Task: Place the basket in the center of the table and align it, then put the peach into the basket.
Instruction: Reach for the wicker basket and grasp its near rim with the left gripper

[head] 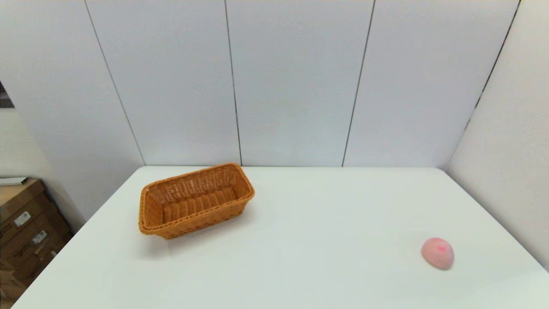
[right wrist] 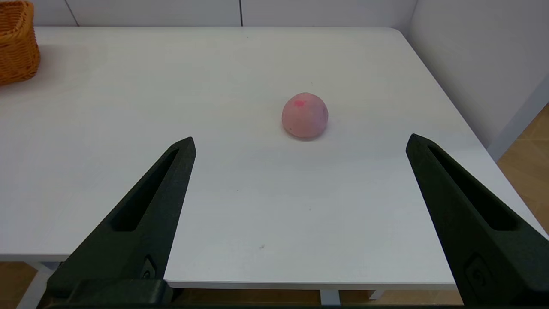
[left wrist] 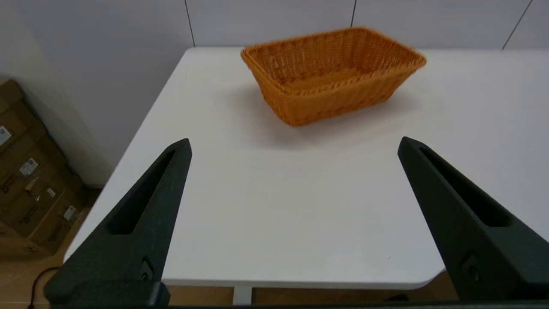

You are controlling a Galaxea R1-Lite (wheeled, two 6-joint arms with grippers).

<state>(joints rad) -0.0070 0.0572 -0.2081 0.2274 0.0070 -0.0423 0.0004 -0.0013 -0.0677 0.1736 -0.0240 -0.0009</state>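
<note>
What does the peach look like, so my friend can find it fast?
Start at the big white table. An orange-brown wicker basket sits far left; the peach lies alone, near right. It is the only small, round, pale pink thing, with a darker pink blotch.

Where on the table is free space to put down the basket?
The table is bare across its middle, between the basket at far left and the peach at near right. Both grippers hang open off the near edge. Nowhere is crowded.

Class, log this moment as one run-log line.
basket: far left, skewed, empty | peach: near right, on table | left tool: open | right tool: open
</note>
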